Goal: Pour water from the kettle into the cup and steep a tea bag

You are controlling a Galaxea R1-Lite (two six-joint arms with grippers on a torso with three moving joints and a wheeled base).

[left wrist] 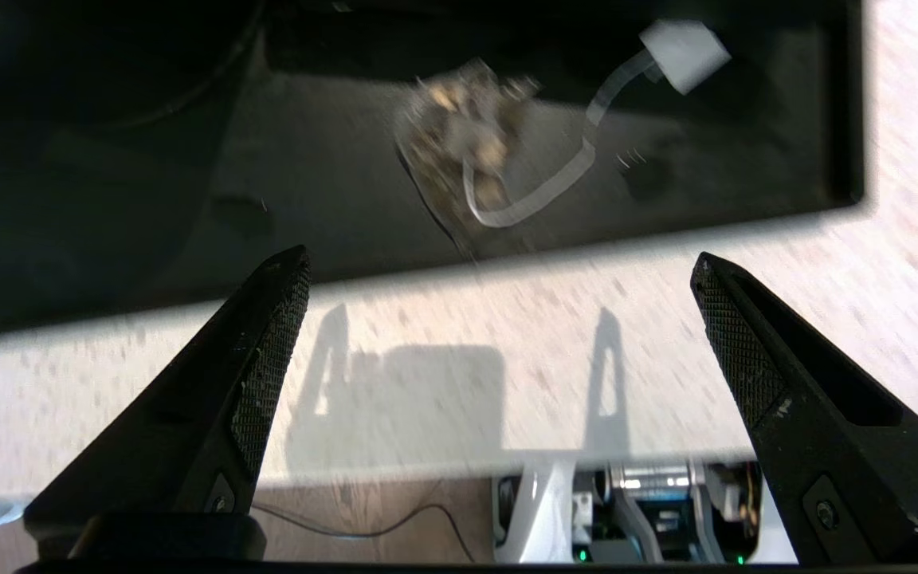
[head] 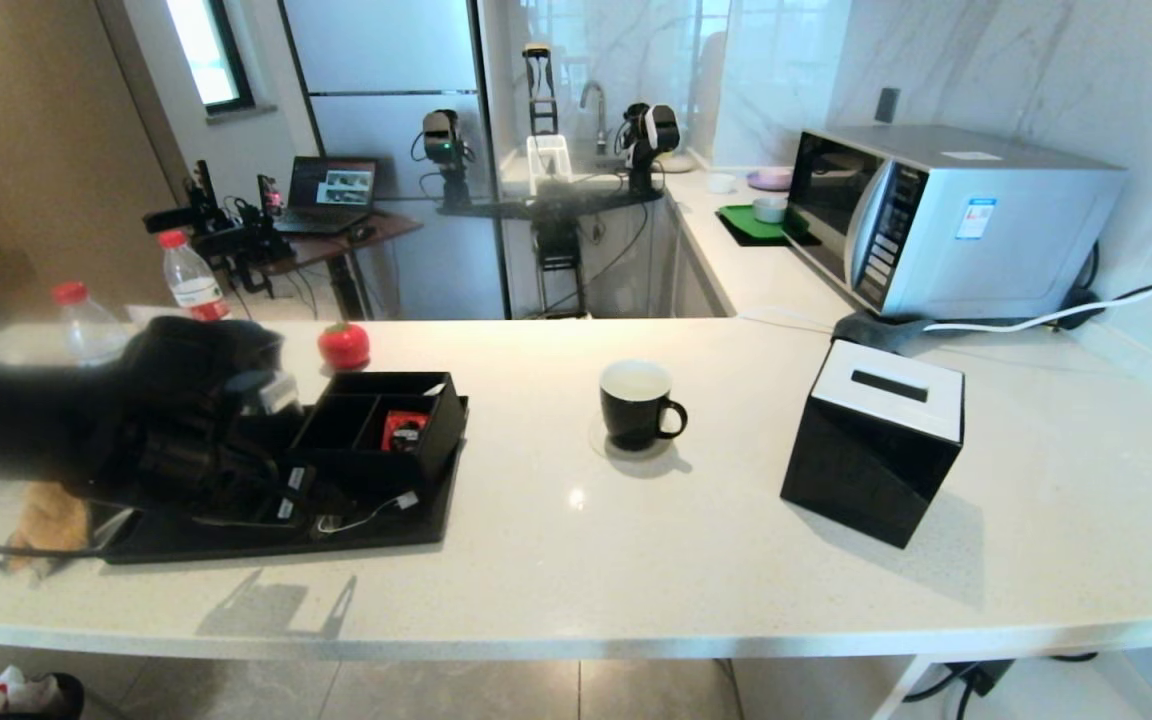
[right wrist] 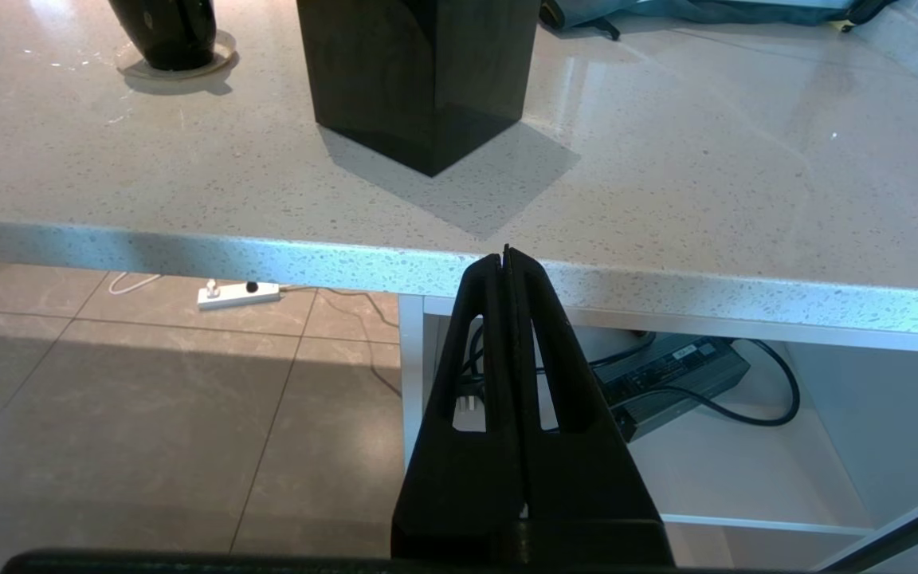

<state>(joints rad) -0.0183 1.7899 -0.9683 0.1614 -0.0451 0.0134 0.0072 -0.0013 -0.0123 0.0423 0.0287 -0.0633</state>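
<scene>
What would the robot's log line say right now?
left gripper: open, over tray edge near tea bag | right gripper: shut, parked above counter height | cup: on counter

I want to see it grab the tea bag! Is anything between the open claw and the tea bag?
Nothing visible is. The left end effector, open, hangs over the counter edge, and the tea bag lies bare on the black tray just ahead, only the tray's low rim between them.

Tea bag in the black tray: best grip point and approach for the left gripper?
Come straight down on the pouch of the tea bag: it lies flat on the tray floor, string curled beside it. The open left gripper fits over it; the thin string would slip.
</scene>
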